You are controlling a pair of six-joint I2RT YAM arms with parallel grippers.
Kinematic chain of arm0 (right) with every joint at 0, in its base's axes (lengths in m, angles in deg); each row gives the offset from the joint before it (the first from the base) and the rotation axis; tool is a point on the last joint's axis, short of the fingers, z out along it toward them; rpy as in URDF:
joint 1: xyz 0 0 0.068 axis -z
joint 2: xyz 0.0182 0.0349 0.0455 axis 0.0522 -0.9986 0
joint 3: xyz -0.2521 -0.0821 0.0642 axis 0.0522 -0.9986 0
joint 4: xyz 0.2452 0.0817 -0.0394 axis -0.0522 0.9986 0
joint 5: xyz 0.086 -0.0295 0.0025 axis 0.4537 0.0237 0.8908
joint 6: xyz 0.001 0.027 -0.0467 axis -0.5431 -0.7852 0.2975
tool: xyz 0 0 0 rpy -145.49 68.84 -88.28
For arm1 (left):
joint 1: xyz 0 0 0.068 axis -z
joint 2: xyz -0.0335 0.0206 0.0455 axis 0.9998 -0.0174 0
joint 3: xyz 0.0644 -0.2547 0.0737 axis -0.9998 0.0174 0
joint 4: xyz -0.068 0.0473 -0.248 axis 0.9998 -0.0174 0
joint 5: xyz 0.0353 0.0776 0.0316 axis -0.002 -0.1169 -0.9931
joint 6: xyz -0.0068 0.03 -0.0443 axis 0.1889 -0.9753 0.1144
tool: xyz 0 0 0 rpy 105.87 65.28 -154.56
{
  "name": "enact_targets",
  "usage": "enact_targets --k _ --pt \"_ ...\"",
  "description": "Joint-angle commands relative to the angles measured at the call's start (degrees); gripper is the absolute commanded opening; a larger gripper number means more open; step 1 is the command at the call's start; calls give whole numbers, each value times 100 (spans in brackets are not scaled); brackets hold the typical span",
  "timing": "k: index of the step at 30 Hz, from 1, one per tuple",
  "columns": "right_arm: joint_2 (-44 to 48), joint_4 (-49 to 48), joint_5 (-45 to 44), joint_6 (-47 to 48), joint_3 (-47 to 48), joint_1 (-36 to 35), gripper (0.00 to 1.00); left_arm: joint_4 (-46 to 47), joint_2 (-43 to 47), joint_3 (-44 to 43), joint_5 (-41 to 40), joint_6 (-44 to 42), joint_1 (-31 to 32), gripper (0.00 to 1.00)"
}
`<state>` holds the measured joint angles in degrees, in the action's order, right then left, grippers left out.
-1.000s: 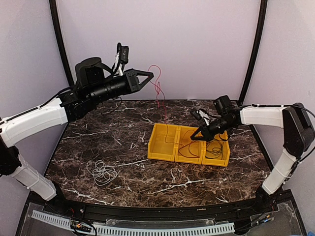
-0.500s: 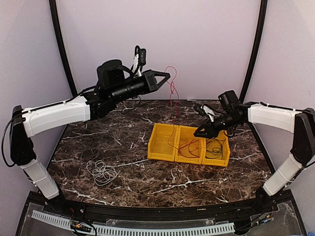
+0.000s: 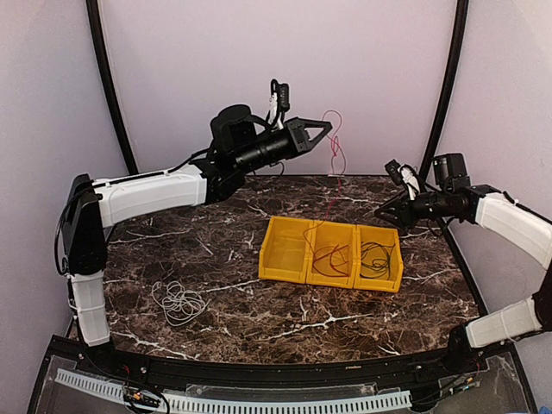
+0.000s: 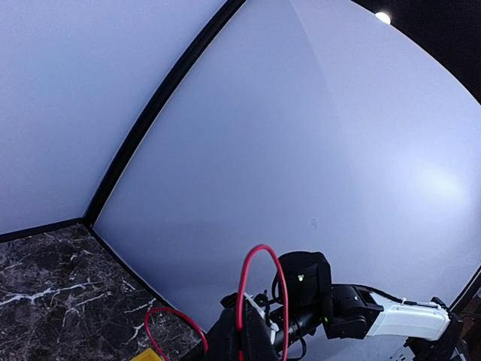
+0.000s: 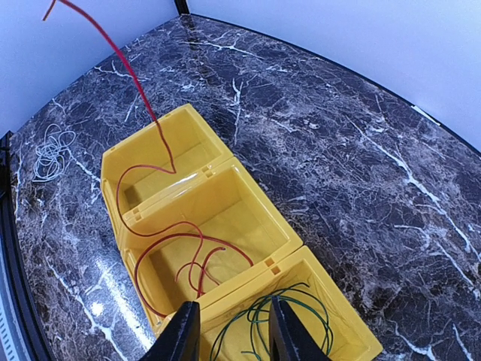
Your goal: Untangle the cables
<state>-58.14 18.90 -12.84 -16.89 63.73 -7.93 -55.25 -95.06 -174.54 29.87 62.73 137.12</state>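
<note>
My left gripper is high near the back wall, shut on the red cable. The cable hangs from it down into the row of yellow bins. In the left wrist view the red cable loops above my shut fingers. Its lower end coils in the middle bin and crosses the left one. A dark cable lies coiled in the right bin. The white cable lies bundled on the table at the front left. My right gripper is open and empty, over the right bin.
The three joined yellow bins stand on the dark marble table right of centre. Pale walls with black corner posts close in the back and sides. My right arm shows in the left wrist view.
My left arm swung right, carrying the red cable over the bins. The right gripper opened over the middle bin and pulled back to the right, leaving the dark cable in the right bin.
</note>
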Motion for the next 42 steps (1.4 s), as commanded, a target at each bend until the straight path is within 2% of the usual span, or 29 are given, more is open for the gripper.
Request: enact_targets --k 1,5,11,22,32,42 --pt "116 -510 -98 -215 -250 24 34 467 -301 -663 533 376 92 0" --pt "105 -620 -85 -211 -371 37 35 818 -595 -751 816 683 110 0" --pt "154 -709 200 -132 -512 42 40 843 -926 -302 653 803 110 0" --pt "76 -725 119 -36 -587 37 43 521 -588 891 537 740 106 0" --pt "35 -732 37 69 -620 37 43 -982 -606 1067 -311 143 329 0" --pt "-78 -681 -17 150 -596 39 43 -2185 -1059 359 -1242 -657 605 0"
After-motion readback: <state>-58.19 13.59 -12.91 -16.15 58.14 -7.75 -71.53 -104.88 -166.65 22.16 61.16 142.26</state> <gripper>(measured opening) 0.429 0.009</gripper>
